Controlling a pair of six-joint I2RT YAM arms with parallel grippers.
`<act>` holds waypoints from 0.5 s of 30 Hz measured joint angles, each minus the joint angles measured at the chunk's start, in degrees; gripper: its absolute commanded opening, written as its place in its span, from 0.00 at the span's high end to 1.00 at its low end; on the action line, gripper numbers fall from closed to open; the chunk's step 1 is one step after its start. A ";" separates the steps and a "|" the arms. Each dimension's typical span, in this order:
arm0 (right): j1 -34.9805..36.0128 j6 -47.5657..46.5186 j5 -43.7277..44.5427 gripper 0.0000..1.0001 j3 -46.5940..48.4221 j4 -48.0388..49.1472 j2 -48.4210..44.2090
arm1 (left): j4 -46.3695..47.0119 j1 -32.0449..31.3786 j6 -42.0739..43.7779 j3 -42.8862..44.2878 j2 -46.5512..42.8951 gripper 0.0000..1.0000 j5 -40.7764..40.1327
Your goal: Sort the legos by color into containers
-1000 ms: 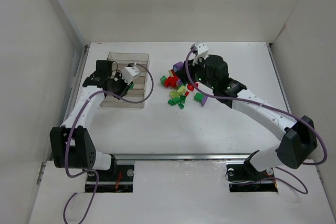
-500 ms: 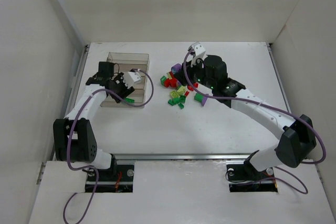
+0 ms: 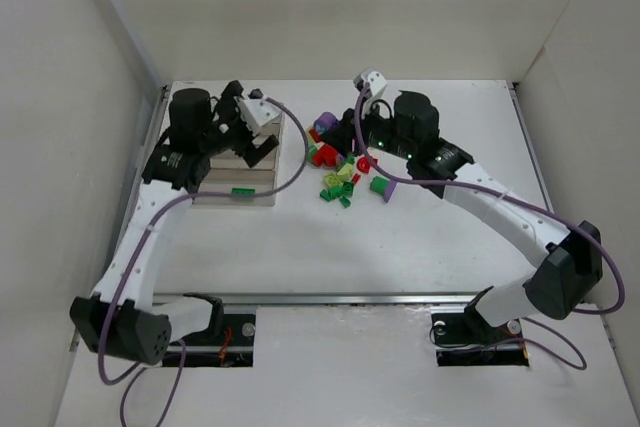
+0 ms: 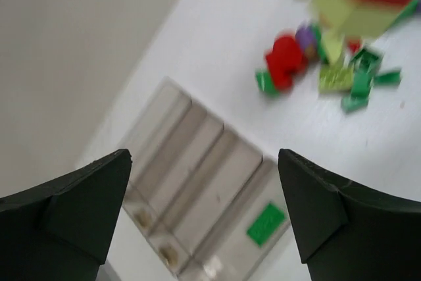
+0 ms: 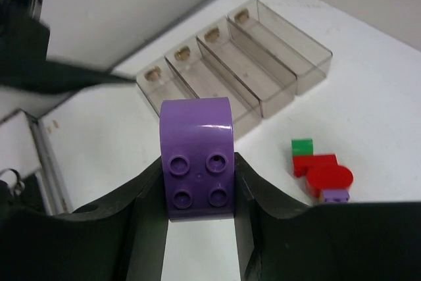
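Gripping purple brick in right claw, left claw wide, empty, legos blurred

Glossy purple plastic brick, clear plastic tray; matt white table

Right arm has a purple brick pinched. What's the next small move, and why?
Probably hold the purple brick up in the right gripper for the open left one to take and carry to the tray, aiming for a compartment with nothing in it: the green brick already lies in one end compartment, and purple should stay separate.
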 measured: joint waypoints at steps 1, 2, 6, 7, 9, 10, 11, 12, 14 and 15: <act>0.00 0.81 -0.50 1.00 1.07 0.02 0.00 | 2.40 -2.64 -1.38 -0.52 -2.16 0.07 0.28; 0.00 1.79 -0.74 1.00 2.12 0.07 0.04 | 5.38 -5.55 -2.36 -1.73 -4.28 0.05 0.31; 0.00 7.91 -1.07 1.00 4.63 0.92 0.24 | 14.84 -14.43 -3.48 -9.07 -10.78 0.05 -2.64; 0.00 9.42 -1.09 1.00 4.94 0.96 0.33 | 16.28 -15.93 -3.41 -10.27 -11.21 0.07 -4.00; 0.00 11.89 -1.20 1.00 5.29 1.03 0.59 | 18.80 -18.34 -3.26 -11.47 -10.80 0.09 -6.67; 0.00 12.90 -1.27 1.00 5.31 1.07 0.72 | 19.76 -19.28 -3.13 -11.76 -10.29 0.10 -8.13; 0.00 13.64 -1.42 1.00 5.31 1.09 0.92 | 20.59 -19.91 -2.95 -11.80 -9.62 0.10 -9.49; 0.00 14.32 -1.73 1.00 5.31 1.11 1.09 | 21.49 -20.50 -2.75 -11.80 -9.03 0.10 -10.82; 0.00 15.28 -2.16 1.00 5.18 1.27 1.33 | 22.77 -21.31 -2.14 -11.80 -8.02 0.10 -12.94; 0.00 15.61 -2.32 1.00 5.14 1.25 1.38 | 23.54 -21.66 -1.84 -11.85 -7.63 0.10 -14.08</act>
